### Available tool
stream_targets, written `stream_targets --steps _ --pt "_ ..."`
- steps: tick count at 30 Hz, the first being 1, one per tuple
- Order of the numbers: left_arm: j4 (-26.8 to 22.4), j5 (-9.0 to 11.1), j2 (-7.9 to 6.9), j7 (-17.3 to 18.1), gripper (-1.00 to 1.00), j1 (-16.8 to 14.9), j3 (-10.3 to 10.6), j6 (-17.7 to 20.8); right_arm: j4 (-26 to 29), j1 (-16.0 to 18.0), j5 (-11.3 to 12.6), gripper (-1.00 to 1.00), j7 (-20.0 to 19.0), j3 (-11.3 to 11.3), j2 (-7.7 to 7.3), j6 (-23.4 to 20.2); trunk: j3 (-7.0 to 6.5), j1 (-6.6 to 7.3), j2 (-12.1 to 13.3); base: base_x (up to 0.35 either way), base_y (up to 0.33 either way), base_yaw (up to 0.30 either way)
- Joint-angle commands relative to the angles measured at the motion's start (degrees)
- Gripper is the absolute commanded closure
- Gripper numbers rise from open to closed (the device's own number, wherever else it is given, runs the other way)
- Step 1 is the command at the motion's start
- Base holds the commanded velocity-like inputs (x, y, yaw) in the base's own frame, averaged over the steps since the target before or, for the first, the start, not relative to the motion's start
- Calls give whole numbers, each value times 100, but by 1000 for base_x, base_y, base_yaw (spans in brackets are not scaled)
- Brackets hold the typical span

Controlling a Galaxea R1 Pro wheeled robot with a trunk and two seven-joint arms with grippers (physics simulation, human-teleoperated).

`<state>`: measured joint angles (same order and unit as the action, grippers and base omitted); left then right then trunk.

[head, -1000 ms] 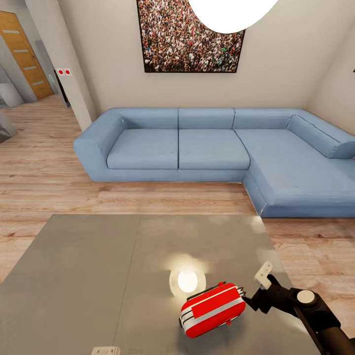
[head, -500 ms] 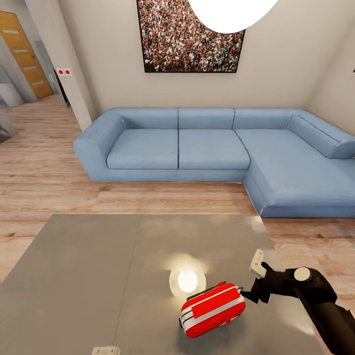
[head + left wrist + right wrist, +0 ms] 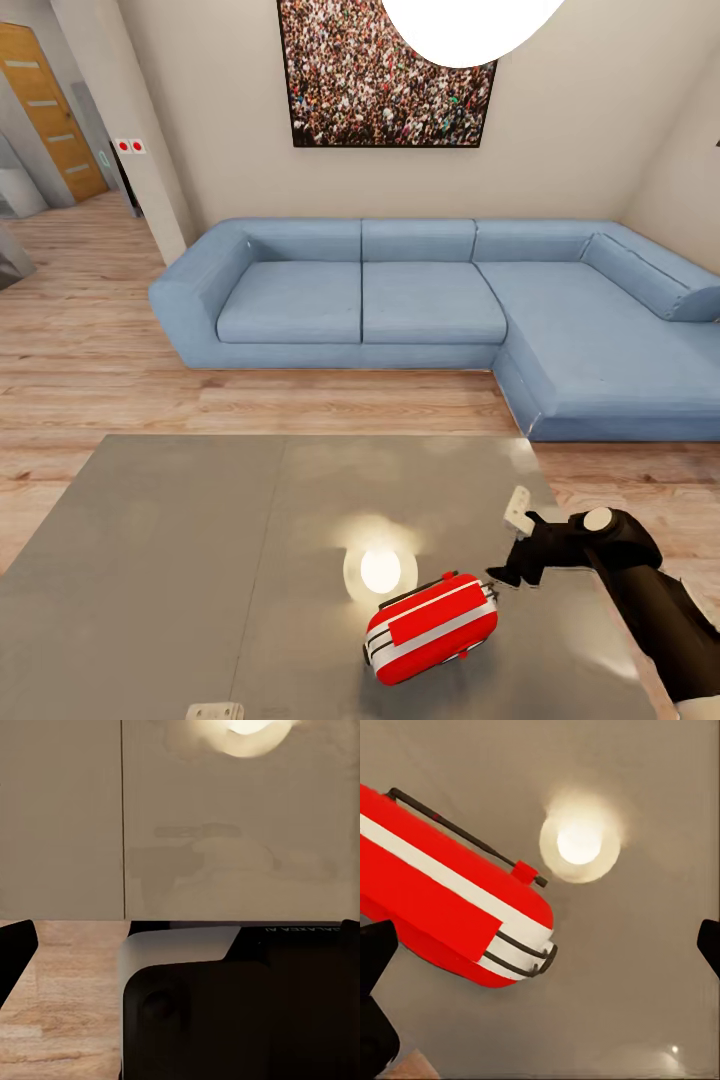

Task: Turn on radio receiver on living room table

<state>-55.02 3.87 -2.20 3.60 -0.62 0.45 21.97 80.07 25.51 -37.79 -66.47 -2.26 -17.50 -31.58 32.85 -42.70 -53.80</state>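
Black, my right gripper [image 3: 507, 548] hovers fingers spread, empty, just beside the red radio receiver [image 3: 431, 626] lying on the glossy grey tabletop [image 3: 200, 560]. Bare surface spreads leftward; wood floor [image 3: 90, 370] separates its far edge from the blue sofa [image 3: 430, 310].

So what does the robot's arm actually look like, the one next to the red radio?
The right arm is matte black and made of rounded, tube-like sections, with a pale round cap on the joint near its wrist. It ends in the right gripper, a black body whose jaws carry a small off-white pad. In the right wrist view its tips appear as plain dark shapes.
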Motion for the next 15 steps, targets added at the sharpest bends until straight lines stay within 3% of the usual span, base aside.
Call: stream_targets --steps 1,8,11,15 --pt "0 2 0 0 -100 0 -1 0 -69 42 -25 -100 -13 -1 20 0 0 0 0 0 0 0" --pt "3 3 -1 0 -100 0 0 0 -479 275 -487 -100 -65 -3 414 77 0 0 0 0 0 0" --pt "7 0 -4 0 -100 0 2 0 -582 305 -859 -100 -165 -3 751 235 0 0 0 0 0 0" --pt "8 0 -7 0 -100 0 5 0 -602 311 -948 -100 -388 -3 836 285 0 0 0 0 0 0"
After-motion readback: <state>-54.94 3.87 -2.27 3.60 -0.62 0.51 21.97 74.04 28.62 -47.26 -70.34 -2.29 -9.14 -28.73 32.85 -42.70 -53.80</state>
